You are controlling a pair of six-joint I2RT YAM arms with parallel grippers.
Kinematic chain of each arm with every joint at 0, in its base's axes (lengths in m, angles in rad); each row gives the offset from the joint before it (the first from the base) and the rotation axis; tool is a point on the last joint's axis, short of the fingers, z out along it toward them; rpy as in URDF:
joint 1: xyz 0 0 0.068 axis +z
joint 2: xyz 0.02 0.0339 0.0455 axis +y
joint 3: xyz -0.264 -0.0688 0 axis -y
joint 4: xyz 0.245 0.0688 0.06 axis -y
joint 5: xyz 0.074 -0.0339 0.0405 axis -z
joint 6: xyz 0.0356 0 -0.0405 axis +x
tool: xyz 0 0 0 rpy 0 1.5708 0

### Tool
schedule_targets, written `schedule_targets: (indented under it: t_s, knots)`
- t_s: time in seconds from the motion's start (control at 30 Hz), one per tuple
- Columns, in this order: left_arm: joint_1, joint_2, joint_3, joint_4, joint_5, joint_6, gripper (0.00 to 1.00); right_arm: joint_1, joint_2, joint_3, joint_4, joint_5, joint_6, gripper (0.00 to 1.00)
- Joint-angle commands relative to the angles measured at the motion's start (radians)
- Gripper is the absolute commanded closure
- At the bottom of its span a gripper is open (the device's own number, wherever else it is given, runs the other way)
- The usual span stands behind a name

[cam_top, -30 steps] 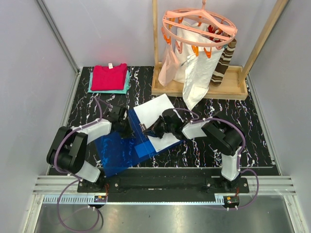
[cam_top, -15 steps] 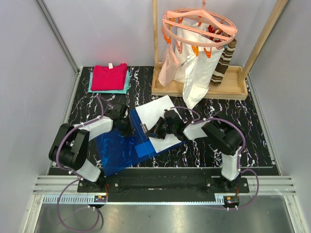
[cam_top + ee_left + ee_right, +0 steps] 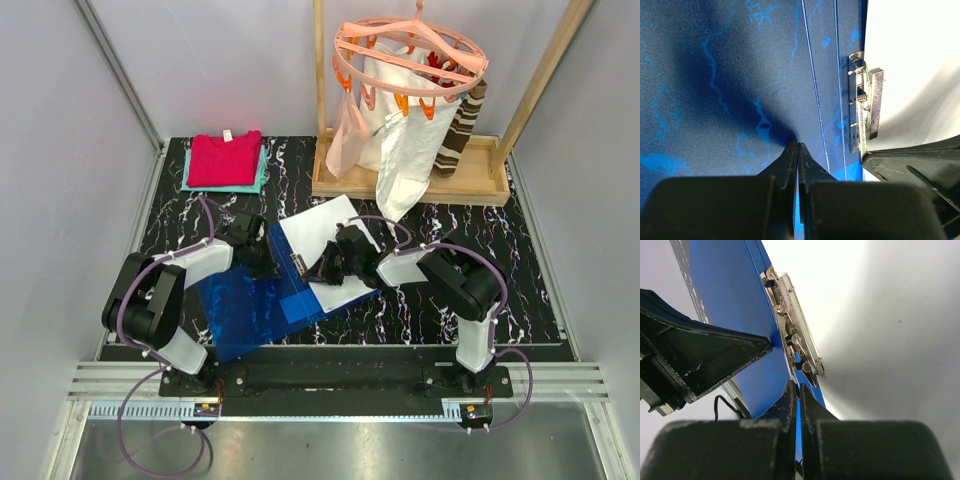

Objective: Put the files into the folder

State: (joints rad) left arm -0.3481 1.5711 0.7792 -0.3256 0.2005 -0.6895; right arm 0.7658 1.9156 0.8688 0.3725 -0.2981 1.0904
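The royal-blue folder [image 3: 245,310] lies open on the dark marbled table. White files [image 3: 318,228] rest on its right half beside the metal clip [image 3: 297,265]. My left gripper [image 3: 262,262] is shut, empty, its tip [image 3: 798,146] pressed on the blue cover [image 3: 730,75] left of the clip [image 3: 866,110]. My right gripper [image 3: 312,272] is also shut with nothing in it. Its tip [image 3: 799,387] sits at the near end of the clip [image 3: 795,335], by the files [image 3: 880,315]. The two grippers face each other across the spine.
Red and teal folded cloths [image 3: 226,160] lie at the back left. A wooden rack base [image 3: 410,190] stands at the back right, with an orange peg hanger [image 3: 410,55] above it. White garments [image 3: 405,170] hang down near the files' far corner.
Both grippers have moved slightly. Both stayed shut, and the files have shifted slightly to the right.
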Motion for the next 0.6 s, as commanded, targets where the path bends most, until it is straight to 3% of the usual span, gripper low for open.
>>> schedule_targets:
  t_s: [0.0,0.57]
  knots:
    - [0.003,0.072,-0.044,-0.070,-0.136,0.031,1.00,-0.016,0.094,-0.031,-0.227,0.162,-0.095,1.00]
    - [0.003,0.083,-0.051,-0.055,-0.124,0.028,1.00,-0.010,0.148,-0.071,-0.254,0.267,-0.138,1.00]
